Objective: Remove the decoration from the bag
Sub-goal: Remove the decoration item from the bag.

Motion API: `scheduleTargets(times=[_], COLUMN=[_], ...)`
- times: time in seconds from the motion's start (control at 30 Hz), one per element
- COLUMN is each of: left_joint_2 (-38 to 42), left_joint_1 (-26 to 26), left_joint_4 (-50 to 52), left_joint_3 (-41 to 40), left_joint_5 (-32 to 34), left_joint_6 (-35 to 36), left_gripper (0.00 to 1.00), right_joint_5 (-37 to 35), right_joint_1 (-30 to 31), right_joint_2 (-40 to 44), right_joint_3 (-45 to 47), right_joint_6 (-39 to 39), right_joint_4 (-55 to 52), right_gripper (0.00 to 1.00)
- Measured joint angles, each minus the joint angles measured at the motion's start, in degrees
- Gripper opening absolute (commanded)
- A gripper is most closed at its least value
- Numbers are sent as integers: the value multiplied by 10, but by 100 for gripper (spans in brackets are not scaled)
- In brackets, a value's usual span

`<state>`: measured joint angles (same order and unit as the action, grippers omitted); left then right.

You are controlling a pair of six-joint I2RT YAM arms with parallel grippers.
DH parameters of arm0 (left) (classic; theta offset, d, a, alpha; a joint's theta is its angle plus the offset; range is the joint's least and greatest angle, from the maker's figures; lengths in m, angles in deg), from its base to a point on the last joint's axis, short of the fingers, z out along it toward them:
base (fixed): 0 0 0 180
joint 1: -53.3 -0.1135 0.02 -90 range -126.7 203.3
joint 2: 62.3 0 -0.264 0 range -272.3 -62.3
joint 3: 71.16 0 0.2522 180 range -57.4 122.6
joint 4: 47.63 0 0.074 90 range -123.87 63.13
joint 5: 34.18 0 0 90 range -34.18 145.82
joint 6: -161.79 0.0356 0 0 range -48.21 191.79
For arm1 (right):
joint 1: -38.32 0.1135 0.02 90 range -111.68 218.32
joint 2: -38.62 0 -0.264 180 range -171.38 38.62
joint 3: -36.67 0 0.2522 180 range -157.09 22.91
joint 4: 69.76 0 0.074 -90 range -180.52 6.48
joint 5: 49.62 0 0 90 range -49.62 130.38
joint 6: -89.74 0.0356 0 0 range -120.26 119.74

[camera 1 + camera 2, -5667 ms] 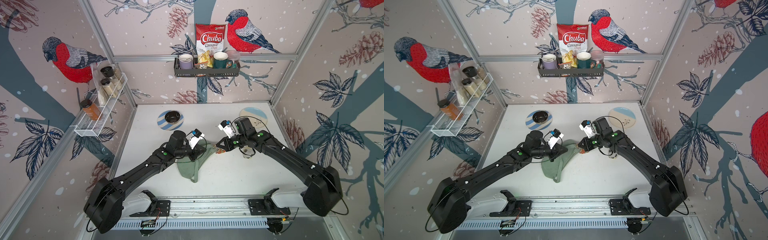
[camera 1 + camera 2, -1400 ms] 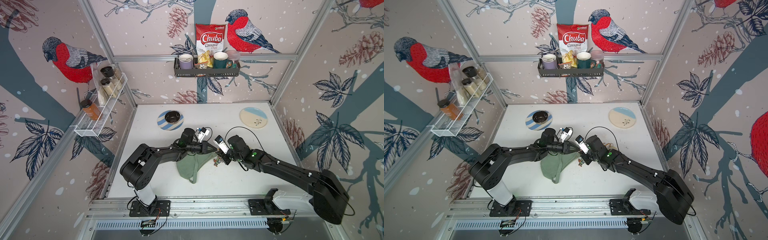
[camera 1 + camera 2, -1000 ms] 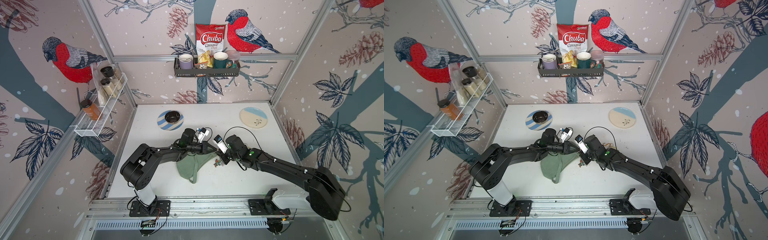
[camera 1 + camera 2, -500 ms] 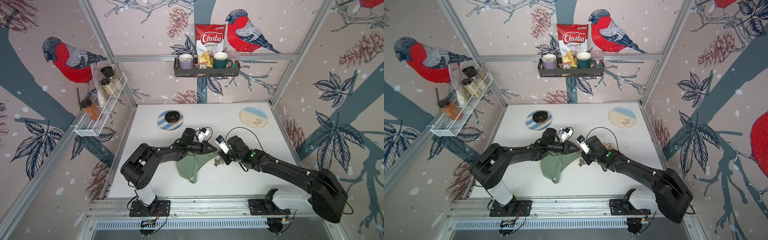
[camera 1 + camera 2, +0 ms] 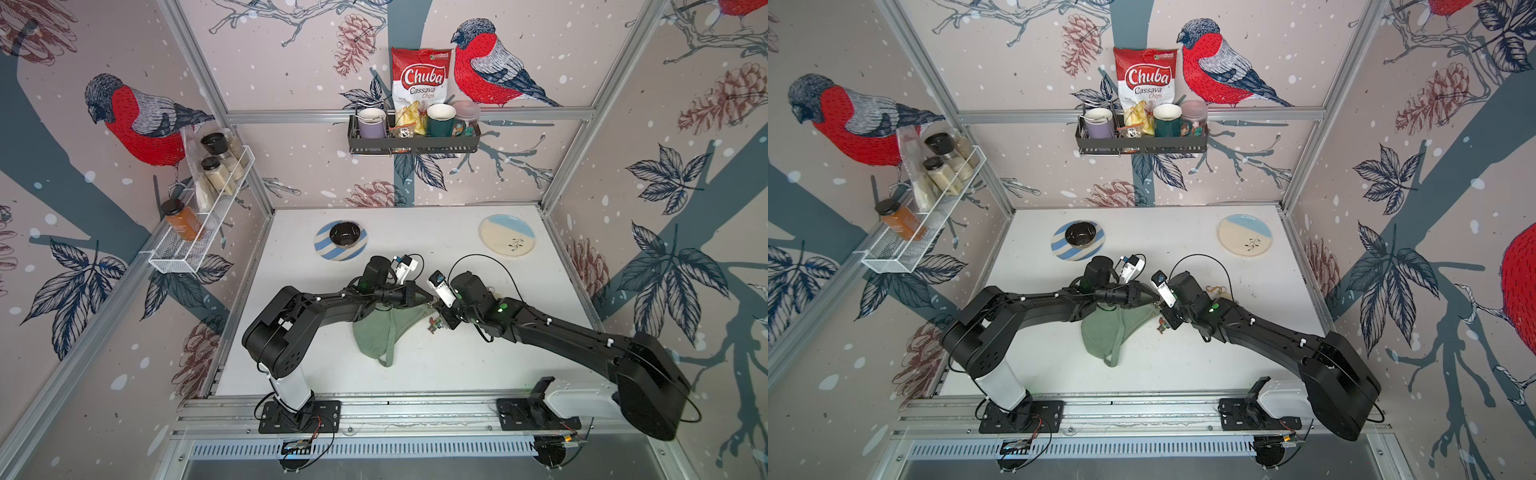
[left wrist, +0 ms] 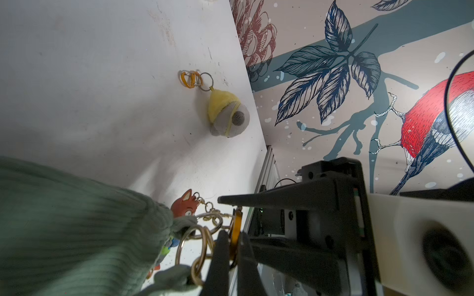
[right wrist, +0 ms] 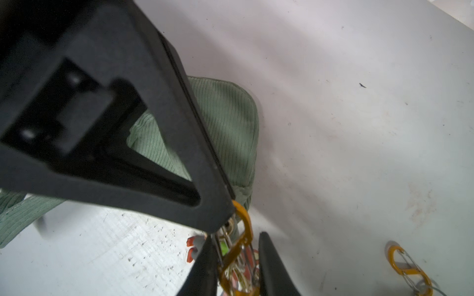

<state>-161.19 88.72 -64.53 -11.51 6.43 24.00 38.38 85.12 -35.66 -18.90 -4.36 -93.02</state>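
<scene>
One sage-green ribbed bag (image 5: pixel 380 336), crescent-shaped with a thin strap, lies on the white table (image 5: pixel 519 353) at mid-frame in both top views. Just above it we see both arms stretched low, tips meeting: the left gripper (image 6: pixel 233 232) pinches the orange clip (image 7: pixel 243 217) (at the bag's corner), and the right gripper (image 7: pixel 236 235) straddles it, jaws slightly apart.

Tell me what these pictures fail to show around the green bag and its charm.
- Where the orange clip joins the bag: hidden behind the left gripper in the right wrist view; too small in both top views.
- Whether the right gripper pinches the clip: that view's edge cuts its fingers off, contact blurred.
- Fox charm: partly behind bag fabric in the left wrist view.
</scene>
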Motion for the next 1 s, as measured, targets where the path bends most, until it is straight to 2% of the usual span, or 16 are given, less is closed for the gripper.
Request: scheduleTargets(times=[0.17,0.23,0.33,0.4,0.63,0.8,1.0], left_joint_2=[0,0,1,3,-2,-10,-17], left_joint_1=[0,1,1,1,4,4,4], left_joint_4=[-11,-17,-21,-22,-45,-60,-62], left_joint_3=[0,-2,-4,-7,-12,-12,-9], left_joint_5=[7,14,20,19,16,15,13], left_joint_6=[-5,-10,-16,-18,-32,-46,-49], left_gripper=[0,0,0,0,0,0,0], right_joint_5=[9,13,17,16,-29,-56,-46], right_joint_1=[-9,-13,-15,-15,-16,-14,-11], right_joint_2=[-5,-11,-16,-16,-3,6,11], right_joint_3=[-7,-10,-13,-13,-4,5,15], right_joint_6=[15,21,30,40,55,59,53], right_joint_4=[0,0,0,0,9,18,40], right_gripper=[13,14,30,37,38,46,46])
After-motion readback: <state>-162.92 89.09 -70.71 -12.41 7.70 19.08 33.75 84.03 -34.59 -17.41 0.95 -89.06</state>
